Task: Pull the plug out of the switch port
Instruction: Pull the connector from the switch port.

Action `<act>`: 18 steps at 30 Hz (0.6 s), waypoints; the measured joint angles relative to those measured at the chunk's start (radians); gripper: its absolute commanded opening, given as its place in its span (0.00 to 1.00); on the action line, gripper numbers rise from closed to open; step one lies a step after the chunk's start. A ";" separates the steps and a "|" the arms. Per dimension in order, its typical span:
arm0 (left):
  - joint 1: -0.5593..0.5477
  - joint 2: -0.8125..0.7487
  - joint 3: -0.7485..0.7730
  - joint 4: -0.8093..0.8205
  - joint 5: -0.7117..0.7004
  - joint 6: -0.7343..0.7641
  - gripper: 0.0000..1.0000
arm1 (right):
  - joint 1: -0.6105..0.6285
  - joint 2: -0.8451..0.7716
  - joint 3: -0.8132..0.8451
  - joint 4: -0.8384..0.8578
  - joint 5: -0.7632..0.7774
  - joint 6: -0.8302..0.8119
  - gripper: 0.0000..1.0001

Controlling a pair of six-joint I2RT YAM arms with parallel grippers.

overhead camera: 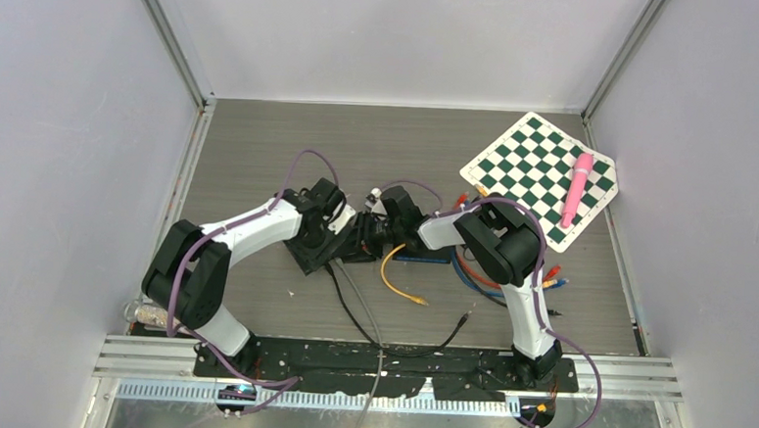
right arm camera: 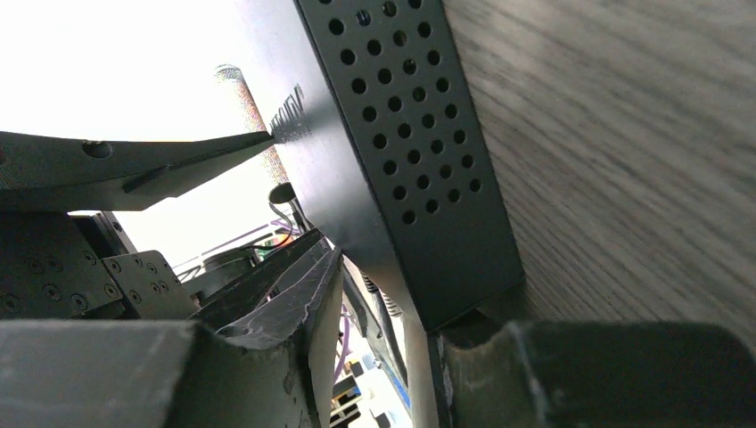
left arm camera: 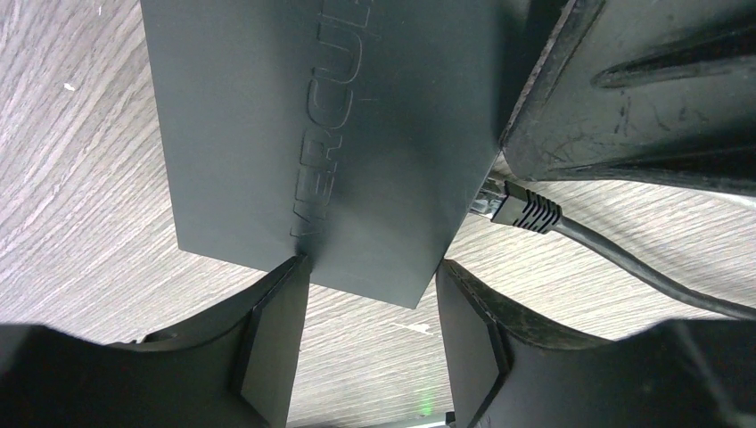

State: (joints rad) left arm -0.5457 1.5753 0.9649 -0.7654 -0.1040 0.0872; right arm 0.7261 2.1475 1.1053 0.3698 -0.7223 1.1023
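Observation:
The black switch [overhead camera: 307, 253] lies mid-table between both arms. In the left wrist view its embossed top [left arm camera: 312, 116] fills the upper half, and a black plug [left arm camera: 524, 210] sits in its side port, cable trailing right. My left gripper [overhead camera: 328, 223] is open, its fingers either side of the switch's near corner [left arm camera: 370, 267]. My right gripper [overhead camera: 382, 232] is open at the port side. In the right wrist view its fingers are at the near end of the switch's perforated wall [right arm camera: 419, 160].
A green-and-white checkered mat [overhead camera: 530, 163] with a pink cylinder [overhead camera: 577, 190] lies at the back right. A yellow cable [overhead camera: 399, 279], blue and orange cables [overhead camera: 480, 273] and black cables [overhead camera: 351, 311] lie near the switch. A clear object [overhead camera: 145, 312] lies beside the left arm's base.

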 measured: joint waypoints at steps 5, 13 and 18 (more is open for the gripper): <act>0.000 0.000 0.000 0.000 0.001 0.000 0.56 | 0.001 0.000 0.000 0.001 0.002 -0.008 0.36; 0.000 -0.014 0.000 0.008 0.027 -0.005 0.55 | 0.005 0.000 -0.010 0.023 0.002 -0.011 0.39; 0.000 -0.002 0.003 0.006 0.026 -0.005 0.55 | 0.005 -0.001 -0.012 0.035 -0.001 -0.012 0.40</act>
State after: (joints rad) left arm -0.5457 1.5734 0.9680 -0.7593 -0.0780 0.0826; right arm 0.7311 2.1468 1.0931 0.4053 -0.7231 1.0904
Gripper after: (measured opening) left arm 0.554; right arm 0.393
